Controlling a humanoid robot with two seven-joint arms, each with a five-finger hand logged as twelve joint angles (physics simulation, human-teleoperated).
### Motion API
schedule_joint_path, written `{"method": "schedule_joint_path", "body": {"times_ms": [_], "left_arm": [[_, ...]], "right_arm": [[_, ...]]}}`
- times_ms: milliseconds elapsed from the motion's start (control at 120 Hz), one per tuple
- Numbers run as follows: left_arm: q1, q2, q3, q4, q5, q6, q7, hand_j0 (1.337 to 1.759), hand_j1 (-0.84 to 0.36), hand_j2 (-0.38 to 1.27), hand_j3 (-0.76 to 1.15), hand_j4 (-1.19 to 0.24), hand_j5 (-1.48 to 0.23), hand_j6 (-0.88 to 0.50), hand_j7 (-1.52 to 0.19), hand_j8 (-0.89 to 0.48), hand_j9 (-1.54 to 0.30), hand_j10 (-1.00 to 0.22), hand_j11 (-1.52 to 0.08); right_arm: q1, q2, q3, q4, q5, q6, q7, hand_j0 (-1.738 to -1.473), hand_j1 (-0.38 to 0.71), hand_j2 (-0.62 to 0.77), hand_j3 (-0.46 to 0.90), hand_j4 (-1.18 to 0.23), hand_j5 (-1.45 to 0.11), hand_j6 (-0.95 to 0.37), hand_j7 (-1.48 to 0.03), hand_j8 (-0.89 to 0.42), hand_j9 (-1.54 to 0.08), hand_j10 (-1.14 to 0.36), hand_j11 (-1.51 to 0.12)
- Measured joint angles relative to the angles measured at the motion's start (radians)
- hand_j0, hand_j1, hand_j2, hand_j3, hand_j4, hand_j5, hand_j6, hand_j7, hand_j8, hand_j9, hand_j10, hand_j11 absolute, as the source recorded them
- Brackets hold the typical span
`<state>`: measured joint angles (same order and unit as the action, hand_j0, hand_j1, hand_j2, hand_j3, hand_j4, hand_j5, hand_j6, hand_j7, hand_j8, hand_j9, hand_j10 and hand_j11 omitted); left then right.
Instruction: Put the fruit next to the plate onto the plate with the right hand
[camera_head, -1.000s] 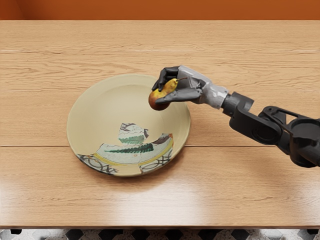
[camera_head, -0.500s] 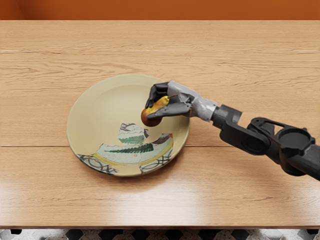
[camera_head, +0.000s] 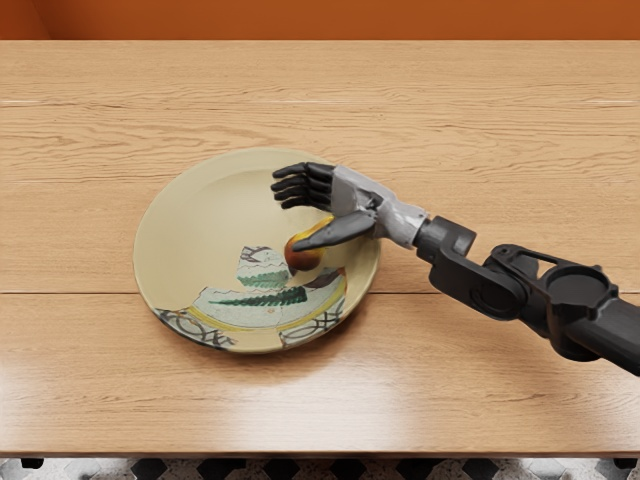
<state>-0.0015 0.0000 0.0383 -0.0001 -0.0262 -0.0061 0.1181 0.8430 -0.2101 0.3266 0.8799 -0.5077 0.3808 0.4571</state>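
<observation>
fruit (camera_head: 303, 252) lies on plate (camera_head: 205, 215), just under the thumb. right hand (camera_head: 338, 205) spread wide, holding nothing. advise lifting straight up to avoid rolling it.

A light wooden table (camera_head: 470, 110) fills the view, its grain and plank seams running left to right. One seam passes on the near side of the right hand (camera_head: 345, 207). A round plate (camera_head: 190, 205) lies flat on the boards, directly beneath the hand and reaching out to its left. The plate is pale cream-yellow, with painted green, white and dark markings on the part nearer than the hand.
</observation>
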Motion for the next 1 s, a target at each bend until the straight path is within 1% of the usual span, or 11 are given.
{"method": "schedule_joint_path", "body": {"times_ms": [125, 367, 475, 525, 600, 742, 783, 842, 875, 942, 1000], "left_arm": [[0.000, 0.000, 0.000, 0.000, 0.000, 0.000, 0.000, 1.658, 0.35, 0.00, 0.00, 0.00, 0.00, 0.00, 0.00, 0.00, 0.00, 0.00, 0.00], [0.000, 0.000, 0.000, 0.000, 0.000, 0.000, 0.000, 1.658, 0.35, 0.00, 0.00, 0.00, 0.00, 0.00, 0.00, 0.00, 0.00, 0.00, 0.00], [0.000, 0.000, 0.000, 0.000, 0.000, 0.000, 0.000, 1.658, 0.35, 0.00, 0.00, 0.00, 0.00, 0.00, 0.00, 0.00, 0.00, 0.00, 0.00], [0.000, 0.000, 0.000, 0.000, 0.000, 0.000, 0.000, 1.658, 0.35, 0.00, 0.00, 0.00, 0.00, 0.00, 0.00, 0.00, 0.00, 0.00, 0.00], [0.000, 0.000, 0.000, 0.000, 0.000, 0.000, 0.000, 1.658, 0.35, 0.00, 0.00, 0.00, 0.00, 0.00, 0.00, 0.00, 0.00, 0.00, 0.00], [0.000, 0.000, 0.003, 0.000, 0.000, 0.000, 0.000, 1.658, 0.35, 0.00, 0.00, 0.00, 0.00, 0.00, 0.00, 0.00, 0.00, 0.00, 0.00], [0.001, 0.000, 0.003, 0.000, 0.000, 0.000, 0.000, 1.658, 0.35, 0.00, 0.00, 0.00, 0.00, 0.00, 0.00, 0.00, 0.00, 0.00, 0.00], [0.000, 0.000, 0.003, 0.000, 0.000, 0.000, 0.000, 1.658, 0.35, 0.00, 0.00, 0.00, 0.00, 0.00, 0.00, 0.00, 0.00, 0.00, 0.00], [0.000, 0.000, 0.002, 0.000, 0.000, 0.000, 0.000, 1.658, 0.35, 0.00, 0.00, 0.00, 0.00, 0.00, 0.00, 0.00, 0.00, 0.00, 0.00], [-0.002, 0.000, 0.001, 0.000, 0.000, 0.000, 0.000, 1.658, 0.35, 0.00, 0.00, 0.00, 0.00, 0.00, 0.00, 0.00, 0.00, 0.00, 0.00], [-0.002, 0.000, 0.001, 0.000, 0.000, 0.000, 0.000, 1.658, 0.35, 0.00, 0.00, 0.00, 0.00, 0.00, 0.00, 0.00, 0.00, 0.00, 0.00]], "right_arm": [[0.003, -0.004, 0.002, 0.001, 0.001, -0.004, -0.004, -1.658, -0.03, 0.00, 0.00, -0.29, -0.38, -0.29, -0.38, -0.27, -0.38, -0.24, -0.38], [0.035, -0.037, 0.006, 0.003, 0.029, 0.003, -0.008, -1.658, -0.12, -0.02, 0.00, -0.20, -0.26, -0.20, -0.26, -0.20, -0.26, -0.19, -0.26], [0.066, -0.076, 0.005, 0.004, 0.041, 0.004, -0.035, -1.658, -0.20, -0.01, 0.00, -0.13, -0.16, -0.13, -0.16, -0.12, -0.16, -0.12, -0.16], [0.083, -0.094, 0.005, 0.004, 0.043, 0.007, -0.055, -1.658, -0.24, -0.01, 0.00, -0.10, -0.13, -0.10, -0.13, -0.10, -0.13, -0.09, -0.13], [0.109, -0.117, 0.005, 0.004, 0.045, 0.029, -0.096, -1.658, -0.27, -0.01, 0.00, -0.07, -0.09, -0.07, -0.09, -0.07, -0.09, -0.06, -0.09], [0.154, -0.177, 0.005, 0.005, 0.059, 0.143, -0.173, -1.658, -0.31, 0.00, 0.00, -0.03, -0.04, -0.03, -0.04, -0.03, -0.04, -0.03, -0.04], [0.165, -0.198, 0.006, 0.005, 0.083, 0.172, -0.206, -1.658, -0.32, 0.00, 0.00, -0.03, -0.04, -0.03, -0.04, -0.03, -0.04, -0.03, -0.04], [0.178, -0.238, 0.006, 0.005, 0.135, 0.197, -0.268, -1.658, -0.33, 0.00, 0.00, -0.02, -0.03, -0.02, -0.03, -0.02, -0.03, -0.02, -0.03], [0.183, -0.264, 0.006, 0.005, 0.164, 0.206, -0.297, -1.658, -0.33, 0.00, 0.00, -0.02, -0.02, -0.02, -0.02, -0.02, -0.02, -0.02, -0.02], [0.190, -0.327, 0.005, 0.015, 0.204, 0.217, -0.334, -1.658, -0.34, 0.00, 0.00, -0.01, -0.02, -0.01, -0.02, -0.01, -0.02, -0.01, -0.02], [0.193, -0.391, 0.004, 0.041, 0.224, 0.223, -0.370, -1.658, -0.34, 0.00, 0.00, -0.01, -0.01, -0.01, -0.01, -0.01, -0.01, -0.01, -0.01]]}}
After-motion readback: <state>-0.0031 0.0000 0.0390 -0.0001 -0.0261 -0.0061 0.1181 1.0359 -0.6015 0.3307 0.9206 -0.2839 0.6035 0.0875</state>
